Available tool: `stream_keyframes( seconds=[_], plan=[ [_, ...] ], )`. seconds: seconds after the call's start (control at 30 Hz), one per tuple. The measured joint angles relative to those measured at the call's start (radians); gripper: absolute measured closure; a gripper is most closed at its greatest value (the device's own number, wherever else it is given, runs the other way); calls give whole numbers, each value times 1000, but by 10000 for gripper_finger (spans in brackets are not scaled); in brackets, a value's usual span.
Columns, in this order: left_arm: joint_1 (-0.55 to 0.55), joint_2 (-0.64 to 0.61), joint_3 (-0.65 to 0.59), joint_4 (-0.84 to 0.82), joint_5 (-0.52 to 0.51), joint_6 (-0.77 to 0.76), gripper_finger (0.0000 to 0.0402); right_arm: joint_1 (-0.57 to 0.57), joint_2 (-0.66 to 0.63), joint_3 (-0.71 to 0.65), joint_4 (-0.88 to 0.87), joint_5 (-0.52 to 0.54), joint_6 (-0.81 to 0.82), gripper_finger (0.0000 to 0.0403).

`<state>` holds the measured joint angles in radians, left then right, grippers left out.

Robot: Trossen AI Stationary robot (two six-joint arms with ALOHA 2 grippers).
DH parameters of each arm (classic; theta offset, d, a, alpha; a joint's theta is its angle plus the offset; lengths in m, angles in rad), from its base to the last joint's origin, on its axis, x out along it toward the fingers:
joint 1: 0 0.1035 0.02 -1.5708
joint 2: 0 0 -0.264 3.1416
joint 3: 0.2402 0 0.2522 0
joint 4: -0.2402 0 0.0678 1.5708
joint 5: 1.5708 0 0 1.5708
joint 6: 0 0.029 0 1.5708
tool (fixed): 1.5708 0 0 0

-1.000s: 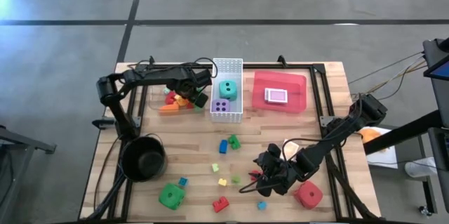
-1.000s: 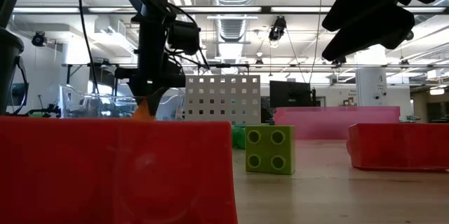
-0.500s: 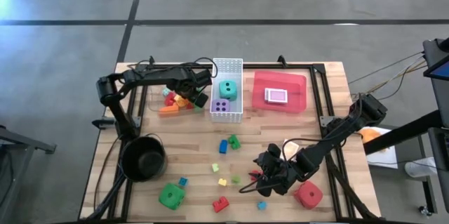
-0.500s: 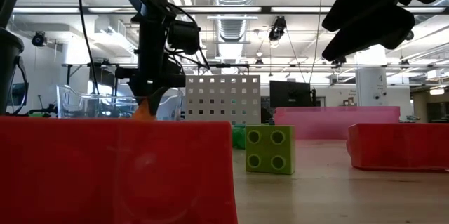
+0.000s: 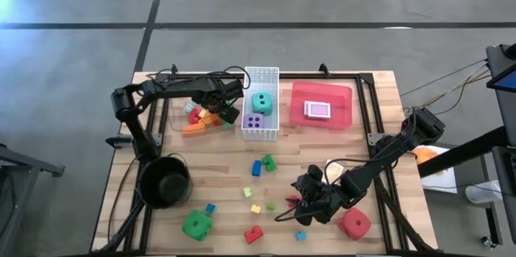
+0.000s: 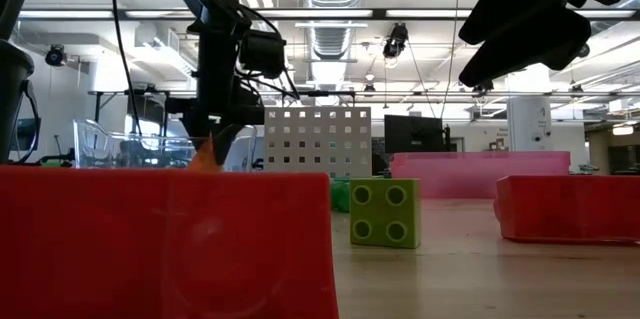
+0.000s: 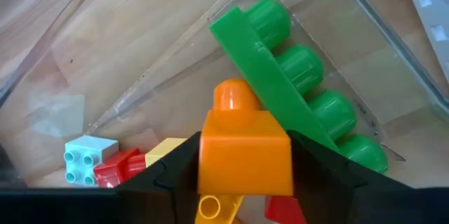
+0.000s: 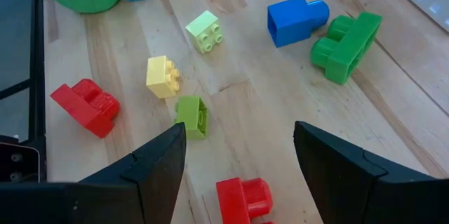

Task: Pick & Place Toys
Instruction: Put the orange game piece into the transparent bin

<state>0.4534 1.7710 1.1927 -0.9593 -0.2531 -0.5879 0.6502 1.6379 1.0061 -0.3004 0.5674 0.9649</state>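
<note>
My left gripper [image 5: 228, 105] hangs over a clear bin [image 5: 173, 112] at the table's far left, opening around an orange brick [image 7: 245, 147]. Below it in the bin lie a long green brick [image 7: 295, 90], a light-blue brick [image 7: 88, 157], and red and yellow pieces. My right gripper [image 5: 302, 196] stands open above the near right of the table. Between its fingers [image 8: 161, 168] there is nothing; below them lie red [image 8: 242, 196], lime [image 8: 191, 115] and yellow [image 8: 163, 76] bricks. A blue brick [image 5: 256, 167] and a green brick [image 5: 268, 162] lie mid-table. My left gripper is letting go of the orange brick, which is still between its two fingers. The fingers come from above, pointing steeply down. The brick's single stud [image 7: 235, 97] faces away from the gripper. Whether the brick rests on the pile below, I cannot tell.
A white perforated basket [image 5: 260, 132] holds a teal die [image 5: 260, 101] and a purple die [image 5: 254, 122]. A red tray [image 5: 322, 96] holds a card pack [image 5: 318, 110]. A black pot [image 5: 165, 180], a green die [image 5: 197, 225] and a red die [image 5: 355, 225] stand near the front edge.
</note>
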Motion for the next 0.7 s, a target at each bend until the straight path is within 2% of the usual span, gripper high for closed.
stream_keyframes(
  seconds=[0.3, 0.7],
  plan=[
    [0, 0, 0, 1, 3, 9, 166, 0, 0, 0, 0, 0, 0, 148],
    [-1, 0, 0, 0, 3, 8, 161, 0, 0, 0, 0, 0, -4, 148]
  ],
)
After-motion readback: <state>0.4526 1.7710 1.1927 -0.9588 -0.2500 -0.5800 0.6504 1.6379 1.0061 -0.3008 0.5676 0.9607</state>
